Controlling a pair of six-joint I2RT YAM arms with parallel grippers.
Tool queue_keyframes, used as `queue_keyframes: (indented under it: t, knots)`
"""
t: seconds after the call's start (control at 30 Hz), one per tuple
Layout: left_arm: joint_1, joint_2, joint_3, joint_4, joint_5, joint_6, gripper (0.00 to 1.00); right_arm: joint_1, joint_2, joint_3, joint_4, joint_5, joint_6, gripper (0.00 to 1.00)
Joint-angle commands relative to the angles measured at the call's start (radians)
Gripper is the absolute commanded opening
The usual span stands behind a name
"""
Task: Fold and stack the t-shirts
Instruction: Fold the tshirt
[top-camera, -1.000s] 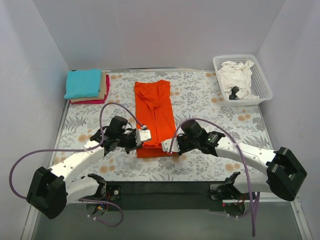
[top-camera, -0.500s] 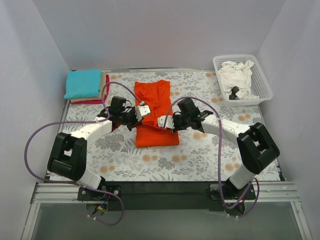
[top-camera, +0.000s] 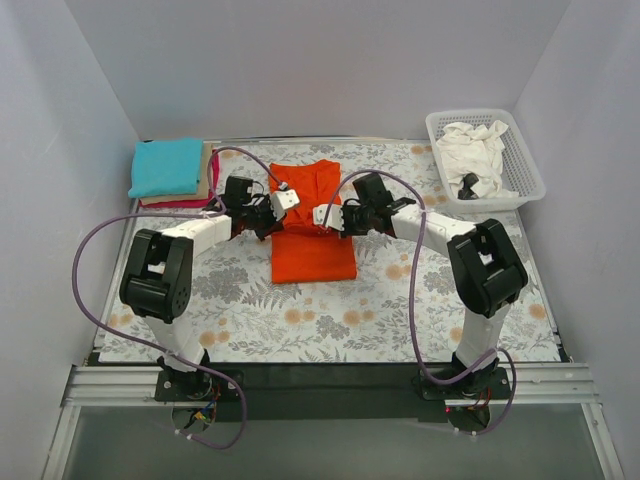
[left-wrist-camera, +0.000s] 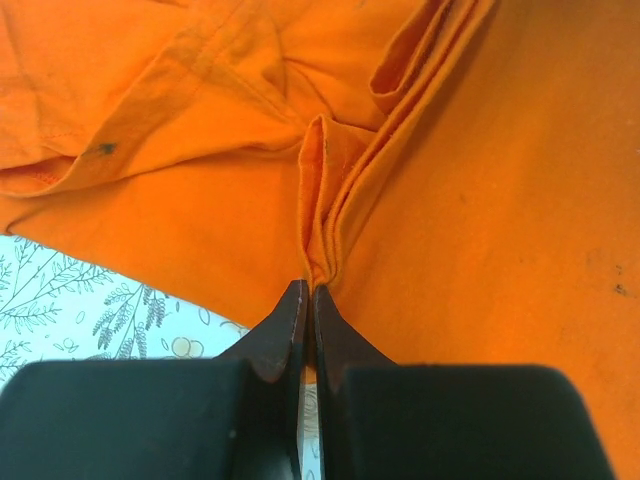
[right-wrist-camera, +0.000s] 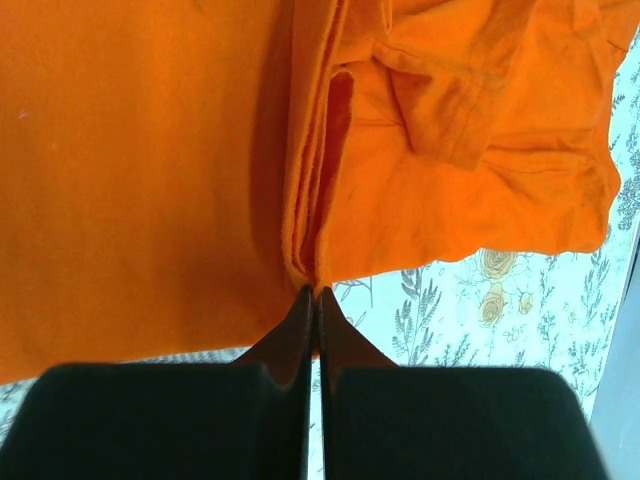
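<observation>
Both arms reach toward the middle of the floral cloth (top-camera: 250, 310), mid-fold on the orange t-shirt (top-camera: 315, 262). A second ago the two hands were low at the shirt's near hem, with the garment stretched out as one long strip. Now they have carried that hem toward the far end, and the shirt's outline on the cloth is visibly shorter, ending on the near side in a fresh crease. This reads as the halving fold under way and not yet laid down.

The left hand (left-wrist-camera: 308, 290) is clenched on a pinch of layered orange fabric, as the left wrist view shows. The right hand (right-wrist-camera: 312, 292) is likewise clamped on the stacked edges at the shirt's opposite side. In the top view the left hand (top-camera: 283, 203) and right hand (top-camera: 322, 215) hover close together above the shirt's mid-section.

The orange cloth looks soft and already narrowed, its sleeves tucked inward and bunching in loose wrinkles near the far end; the doubled near half lies smooth.

At far left a teal t-shirt (top-camera: 165, 165) tops a folded pile with a crimson t-shirt (top-camera: 214, 172) beneath. At far right a white t-shirt (top-camera: 470, 145) lies crumpled in the basket (top-camera: 500, 202), unfolded.
</observation>
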Motion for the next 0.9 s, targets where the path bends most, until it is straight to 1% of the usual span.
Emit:
queue_keyframes:
  t: [0.0, 0.1, 0.13, 0.2, 0.23, 0.27, 0.3, 0.33, 0.4, 0.43, 0.5, 0.57, 0.63, 0.7, 0.87]
  knots:
    - [0.013, 0.011, 0.055, 0.027, -0.003, 0.013, 0.00, -0.009, 0.039, 0.088, 0.024, -0.001, 0.004, 0.01]
    - [0.018, 0.028, 0.072, 0.026, -0.008, 0.000, 0.06, -0.017, 0.067, 0.127, 0.025, 0.010, 0.023, 0.12]
    - [0.018, 0.030, 0.071, 0.024, -0.009, 0.000, 0.16, -0.017, 0.071, 0.130, 0.025, 0.014, 0.027, 0.24]
    - [0.021, 0.020, 0.075, 0.020, -0.022, -0.002, 0.25, -0.020, 0.065, 0.131, 0.025, 0.036, 0.045, 0.33]
    - [0.021, 0.016, 0.077, 0.012, -0.025, -0.003, 0.32, -0.023, 0.048, 0.128, 0.025, 0.043, 0.052, 0.40]
    - [0.024, -0.003, 0.080, -0.011, -0.023, -0.010, 0.40, -0.026, 0.035, 0.122, 0.025, 0.049, 0.056, 0.44]
    - [0.033, -0.016, 0.087, -0.023, -0.011, -0.016, 0.43, -0.034, 0.019, 0.116, 0.025, 0.050, 0.062, 0.46]
    - [0.038, -0.032, 0.086, -0.044, -0.003, -0.028, 0.45, -0.039, -0.016, 0.102, 0.022, 0.051, 0.075, 0.50]
    - [0.050, -0.094, 0.071, -0.075, 0.039, -0.026, 0.45, -0.054, -0.089, 0.079, 0.015, 0.033, 0.085, 0.50]
    - [0.050, -0.121, 0.061, -0.095, 0.055, -0.020, 0.45, -0.057, -0.116, 0.050, -0.016, 0.014, 0.086, 0.49]
    - [0.047, -0.192, 0.025, -0.138, 0.095, 0.000, 0.46, -0.057, -0.169, 0.010, -0.060, -0.056, 0.073, 0.46]
    - [0.023, -0.228, -0.041, -0.164, 0.104, 0.003, 0.47, -0.051, -0.240, -0.061, -0.110, -0.123, 0.052, 0.44]
    - [0.001, -0.274, -0.113, -0.181, 0.104, 0.012, 0.47, -0.016, -0.292, -0.115, -0.120, -0.136, 0.037, 0.42]
    - [-0.025, -0.305, -0.162, -0.186, 0.109, 0.010, 0.47, 0.026, -0.315, -0.186, -0.122, -0.141, 0.023, 0.42]
    - [-0.114, -0.404, -0.312, -0.155, 0.087, 0.039, 0.48, 0.095, -0.323, -0.275, -0.117, -0.132, 0.006, 0.43]
